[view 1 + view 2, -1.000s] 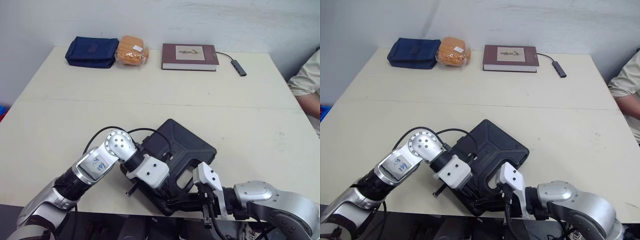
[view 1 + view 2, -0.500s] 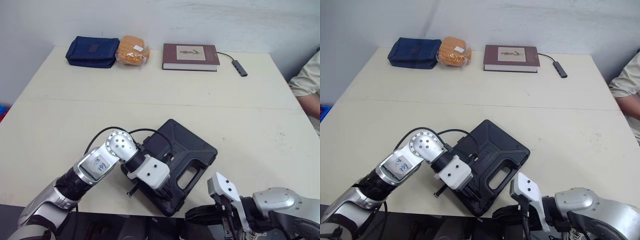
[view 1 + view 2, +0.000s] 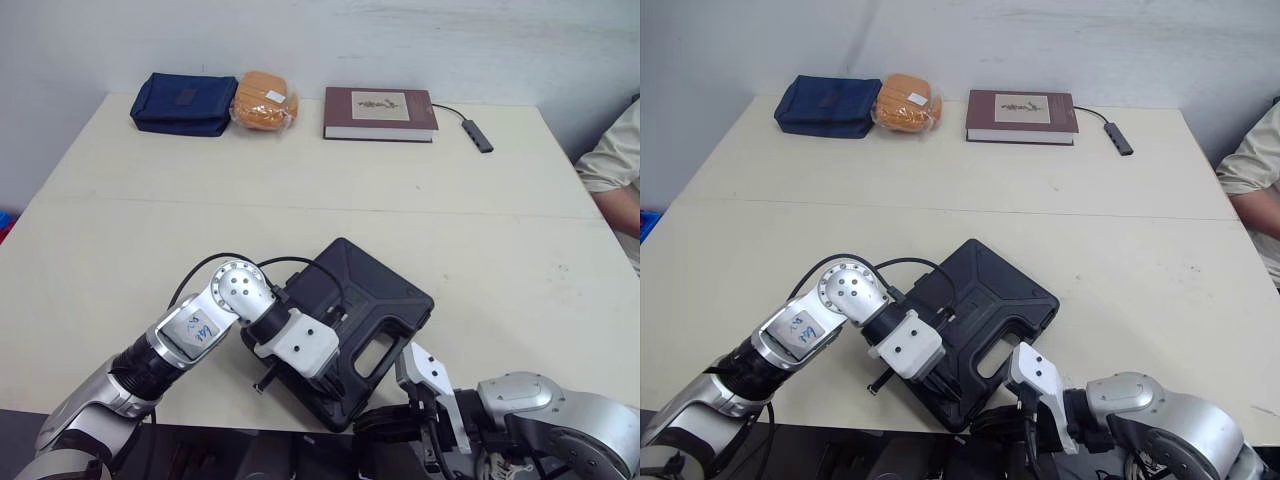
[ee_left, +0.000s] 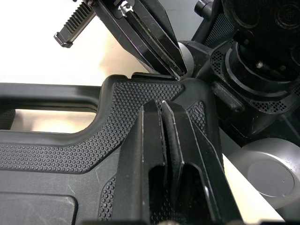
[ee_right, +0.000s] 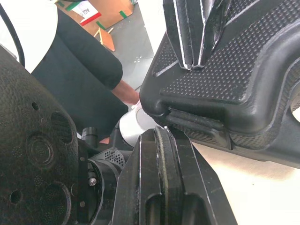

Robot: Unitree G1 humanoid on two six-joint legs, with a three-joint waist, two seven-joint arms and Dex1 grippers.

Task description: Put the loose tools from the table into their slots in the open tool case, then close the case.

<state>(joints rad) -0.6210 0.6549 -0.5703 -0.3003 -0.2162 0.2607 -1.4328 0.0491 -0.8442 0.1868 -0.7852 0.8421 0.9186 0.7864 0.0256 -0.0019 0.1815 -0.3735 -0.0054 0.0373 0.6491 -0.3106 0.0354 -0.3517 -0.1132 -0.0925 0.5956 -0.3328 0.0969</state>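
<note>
The black tool case lies closed and turned at an angle near the table's front edge, its handle cut-out facing the front. My left gripper is shut, its fingertips resting on the dimpled lid by the front corner of the case. It holds nothing. My right gripper is also shut and sits just in front of that same corner, a little above the table's height. From the head it shows as dark fingers at the case's front rim.
Along the table's far edge lie a blue pouch, an orange packet, a maroon book and a small dark adapter on a cable. A person's sleeve is at the right edge.
My right gripper left the case's front edge, moved away to the right, and has now come back left to the case's corner. The left arm stayed put.
</note>
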